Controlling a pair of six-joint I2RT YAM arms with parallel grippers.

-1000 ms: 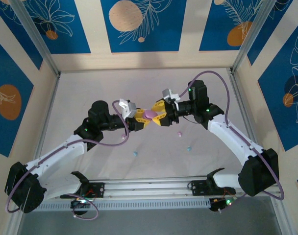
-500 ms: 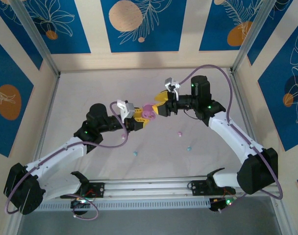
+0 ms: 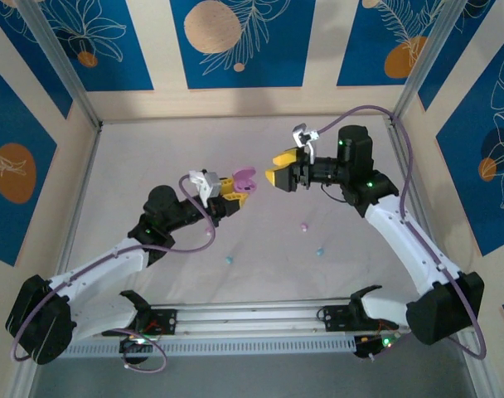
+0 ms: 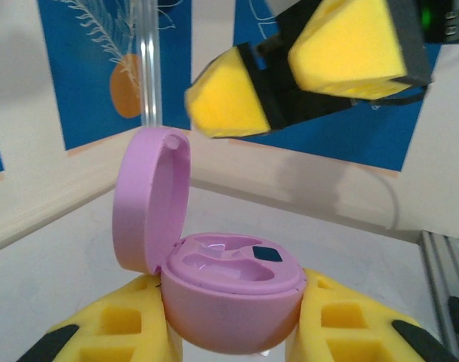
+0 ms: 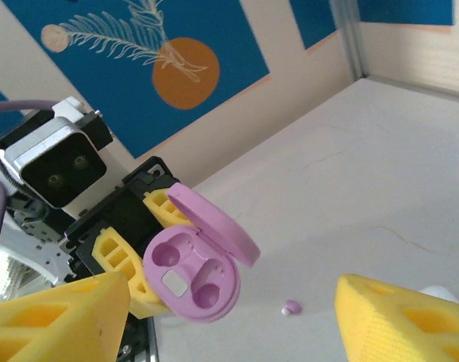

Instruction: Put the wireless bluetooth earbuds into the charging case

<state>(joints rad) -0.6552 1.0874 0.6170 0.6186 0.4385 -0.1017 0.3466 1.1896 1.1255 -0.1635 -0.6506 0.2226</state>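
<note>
Pale table [image 3: 152, 157] w/ pink earbud [image 3: 302, 225], teal earbud [image 3: 319, 251] nr it, 2nd teal earbud [image 3: 229, 259] leftward.

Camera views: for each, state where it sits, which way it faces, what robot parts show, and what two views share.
Top external: above, behind the bases, looking down on the table; both arms, left hand, right hand.
Left wrist: on the left arm, looking along its fingers at the open pink case they grip; right hand beyond.
Right wrist: on the right arm, facing that case; own open fingers at bottom corners.
Both wrist views share the case.
</note>
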